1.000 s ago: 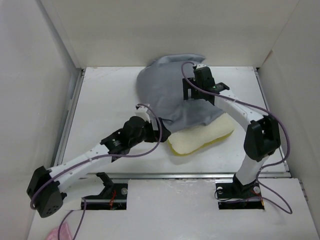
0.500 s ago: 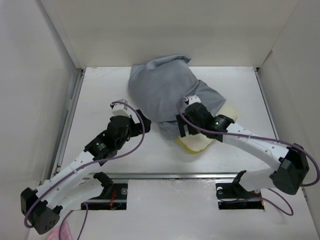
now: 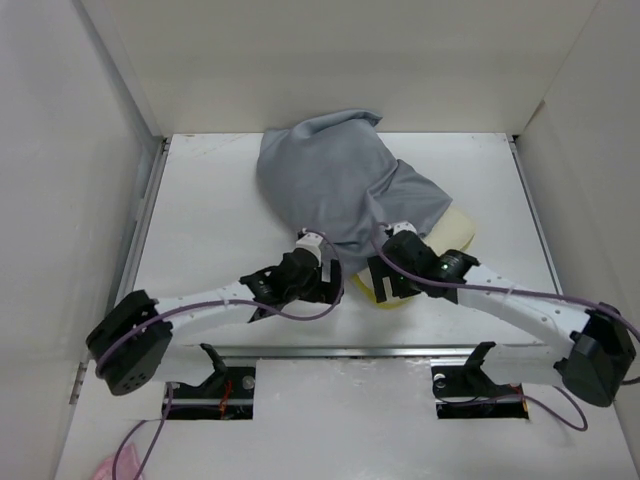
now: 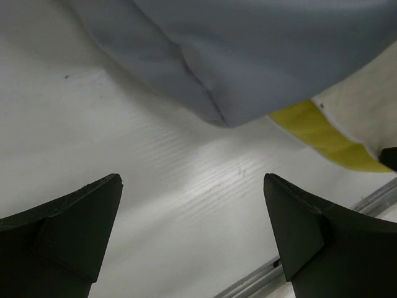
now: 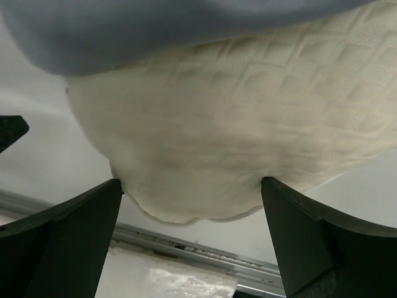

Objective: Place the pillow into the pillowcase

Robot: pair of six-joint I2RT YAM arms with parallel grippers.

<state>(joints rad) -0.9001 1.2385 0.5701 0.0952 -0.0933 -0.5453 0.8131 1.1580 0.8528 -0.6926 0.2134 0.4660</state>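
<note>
Saw pillow mostly in pillowcase on table, near end sticking out, L gripper & R gripper both wide open, empty; risked dragging it back out by nipping cushion, not hem.

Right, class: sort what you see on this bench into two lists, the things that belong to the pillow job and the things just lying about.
Belongs to the job:
- soft cream-yellow quilted pillow
- limp mid-grey fabric pillowcase, covering most of it

Just lying about:
- small pink scrap at the near-left corner, off the work area
</note>
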